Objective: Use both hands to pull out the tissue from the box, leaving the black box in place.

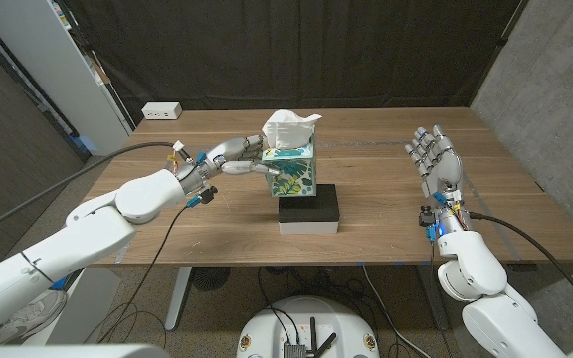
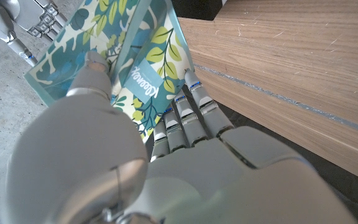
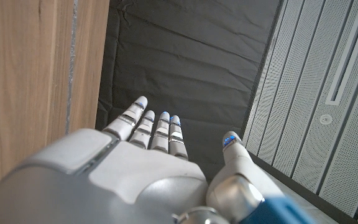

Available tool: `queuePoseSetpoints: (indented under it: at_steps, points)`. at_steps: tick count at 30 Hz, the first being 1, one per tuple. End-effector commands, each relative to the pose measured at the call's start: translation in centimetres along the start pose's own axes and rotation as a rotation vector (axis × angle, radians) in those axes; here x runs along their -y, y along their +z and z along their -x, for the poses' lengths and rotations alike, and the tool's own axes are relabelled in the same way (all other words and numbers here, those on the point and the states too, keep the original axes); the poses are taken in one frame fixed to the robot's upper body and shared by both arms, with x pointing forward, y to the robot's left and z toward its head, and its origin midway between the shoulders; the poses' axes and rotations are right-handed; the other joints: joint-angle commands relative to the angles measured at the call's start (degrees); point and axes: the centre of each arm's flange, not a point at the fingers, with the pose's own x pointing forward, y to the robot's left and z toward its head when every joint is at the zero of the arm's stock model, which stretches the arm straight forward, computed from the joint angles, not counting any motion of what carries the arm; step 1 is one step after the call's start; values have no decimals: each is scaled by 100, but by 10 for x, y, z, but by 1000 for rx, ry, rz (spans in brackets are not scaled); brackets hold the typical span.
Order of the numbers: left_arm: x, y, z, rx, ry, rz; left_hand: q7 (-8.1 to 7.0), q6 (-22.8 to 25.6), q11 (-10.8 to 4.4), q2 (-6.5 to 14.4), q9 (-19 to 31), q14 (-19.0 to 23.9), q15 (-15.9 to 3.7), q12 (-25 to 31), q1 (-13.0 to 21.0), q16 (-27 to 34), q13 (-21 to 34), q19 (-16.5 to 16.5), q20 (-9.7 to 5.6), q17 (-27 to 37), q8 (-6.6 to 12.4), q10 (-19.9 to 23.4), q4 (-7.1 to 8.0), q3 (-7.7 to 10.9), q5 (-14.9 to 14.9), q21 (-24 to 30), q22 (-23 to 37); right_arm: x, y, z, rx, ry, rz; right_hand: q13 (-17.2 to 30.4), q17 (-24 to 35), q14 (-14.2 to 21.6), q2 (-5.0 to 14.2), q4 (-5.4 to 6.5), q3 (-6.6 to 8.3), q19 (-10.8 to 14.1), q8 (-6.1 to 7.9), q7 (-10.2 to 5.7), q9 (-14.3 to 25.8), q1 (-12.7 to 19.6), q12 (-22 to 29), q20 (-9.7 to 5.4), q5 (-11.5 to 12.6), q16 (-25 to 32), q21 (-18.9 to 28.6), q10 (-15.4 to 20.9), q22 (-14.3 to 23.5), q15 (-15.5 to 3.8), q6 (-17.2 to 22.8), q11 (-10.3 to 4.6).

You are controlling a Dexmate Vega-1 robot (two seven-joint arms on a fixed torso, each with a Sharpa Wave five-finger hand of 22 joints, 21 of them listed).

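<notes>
The left hand (image 1: 229, 159) grips the side of the tissue box (image 1: 293, 171), and its fingers (image 2: 191, 112) hide part of the leafy wall. The box sits on the black box (image 1: 308, 207), tissue (image 1: 288, 127) sticking up. Well apart, the right hand (image 1: 438, 162) holds nothing, fingers spread.

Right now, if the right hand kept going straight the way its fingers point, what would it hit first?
Probably nothing on the table: the right hand points toward the far table edge and the dark curtain beyond.
</notes>
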Motion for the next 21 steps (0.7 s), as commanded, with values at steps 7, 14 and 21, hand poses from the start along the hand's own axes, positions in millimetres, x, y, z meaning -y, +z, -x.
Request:
queuePoseSetpoints:
  at_steps: [7,14,21]
  points:
    - [-2,1,-4,11,11,-4,14,25,10,12,22,39,-664,-8,-12,-23,25,16,-35,20,38,47,8,44,40,-39,9,-15,34,-14,-12,-7,-9,10,26,10,306,55,20,57,59,78,16,-79,51,18,-3,33,51,25,8,64,18,89]
    - [-3,1,-8,14,9,-5,15,28,9,14,21,36,-674,-15,-15,-28,30,18,-38,22,44,52,6,45,40,-46,9,-16,45,-20,-12,3,-2,9,31,22,295,69,19,68,68,94,16,-88,64,33,-4,44,55,53,8,79,34,148]
    - [-4,3,-11,19,8,-10,16,16,18,29,20,32,-670,-23,-22,-35,36,11,-36,24,46,56,11,52,41,-57,9,-19,56,-27,-14,25,-2,9,35,33,295,79,25,73,72,106,15,-91,61,39,-3,52,55,42,8,94,41,153]
